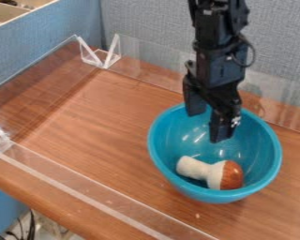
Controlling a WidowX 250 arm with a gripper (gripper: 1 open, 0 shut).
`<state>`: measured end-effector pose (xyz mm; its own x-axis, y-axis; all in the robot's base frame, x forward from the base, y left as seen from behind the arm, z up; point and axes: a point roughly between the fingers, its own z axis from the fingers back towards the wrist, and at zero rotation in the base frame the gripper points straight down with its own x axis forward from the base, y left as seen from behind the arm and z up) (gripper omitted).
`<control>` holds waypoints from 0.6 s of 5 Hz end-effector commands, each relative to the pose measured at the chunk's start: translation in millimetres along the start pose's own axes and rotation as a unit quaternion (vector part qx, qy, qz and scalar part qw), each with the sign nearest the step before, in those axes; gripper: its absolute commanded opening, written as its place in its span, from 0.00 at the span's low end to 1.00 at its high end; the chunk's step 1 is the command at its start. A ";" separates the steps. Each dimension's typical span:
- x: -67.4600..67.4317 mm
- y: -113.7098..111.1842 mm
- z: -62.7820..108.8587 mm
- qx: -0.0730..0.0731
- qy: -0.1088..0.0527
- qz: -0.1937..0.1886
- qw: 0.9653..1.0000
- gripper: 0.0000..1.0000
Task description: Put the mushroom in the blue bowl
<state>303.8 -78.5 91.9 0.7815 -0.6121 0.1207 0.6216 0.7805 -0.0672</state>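
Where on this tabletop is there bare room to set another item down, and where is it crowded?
Free: the wooden table left of the blue bowl, bordered by the clear acrylic walls, and the strip before the far corner brackets. Crowded: the right side, where the open pincer hangs over the bowl holding the mushroom.
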 end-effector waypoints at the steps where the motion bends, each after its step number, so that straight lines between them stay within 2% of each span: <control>1: 2.6 0.1 5.1 0.007 -0.009 0.008 1.000 1.00; 3: 1.5 -0.4 -4.3 0.003 0.002 0.017 1.000 1.00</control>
<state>302.5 -77.8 78.1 0.8109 -0.5793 0.0829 0.5848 0.8070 -0.0819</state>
